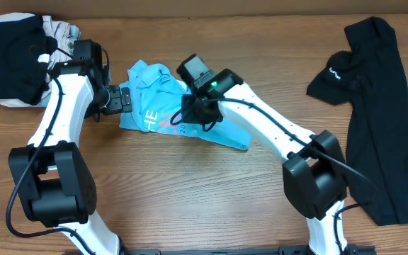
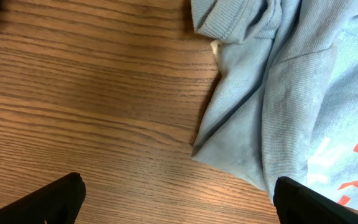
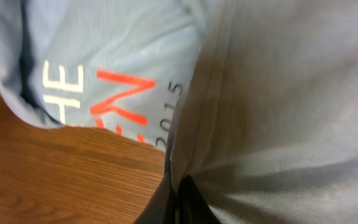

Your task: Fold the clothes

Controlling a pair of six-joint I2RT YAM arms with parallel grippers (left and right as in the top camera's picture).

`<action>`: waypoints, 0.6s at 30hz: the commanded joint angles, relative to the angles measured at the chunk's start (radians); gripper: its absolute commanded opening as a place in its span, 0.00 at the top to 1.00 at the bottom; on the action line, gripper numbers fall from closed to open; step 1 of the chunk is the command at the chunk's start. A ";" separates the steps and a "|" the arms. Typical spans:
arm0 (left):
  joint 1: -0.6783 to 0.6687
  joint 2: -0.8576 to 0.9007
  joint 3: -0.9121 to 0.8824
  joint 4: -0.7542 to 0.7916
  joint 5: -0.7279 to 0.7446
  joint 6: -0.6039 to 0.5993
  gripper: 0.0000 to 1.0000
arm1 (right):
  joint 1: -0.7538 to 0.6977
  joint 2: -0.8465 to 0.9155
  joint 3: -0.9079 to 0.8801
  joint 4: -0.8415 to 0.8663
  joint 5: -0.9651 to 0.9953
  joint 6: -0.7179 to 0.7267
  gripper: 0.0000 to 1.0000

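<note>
- Two dark fingers of my right gripper [image 3: 179, 194] are pressed together on a fold of the light blue T-shirt [image 3: 278, 93]. Cloth fills most of my right wrist view, with white and red lettering [image 3: 98, 93] and "2015" beside the pinch.
- My left gripper [image 2: 178, 186] stands with its fingers wide apart over the bare table [image 2: 92, 106], holding nothing. Its right-hand finger in the wrist view is just beside the shirt's edge.
- From overhead, I see the T-shirt bunched mid-table between both arms, with the left gripper at its left edge and the right gripper on its middle.
- A black shirt [image 1: 374, 106] with a small white logo [image 1: 335, 73] lies well apart on the right.
- A pile of dark and pale garments [image 1: 16, 60] sits at the far left corner.
</note>
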 commanded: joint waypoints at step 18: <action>-0.002 -0.024 0.014 0.011 -0.001 0.015 0.00 | -0.067 0.060 0.119 0.039 0.141 -0.085 0.37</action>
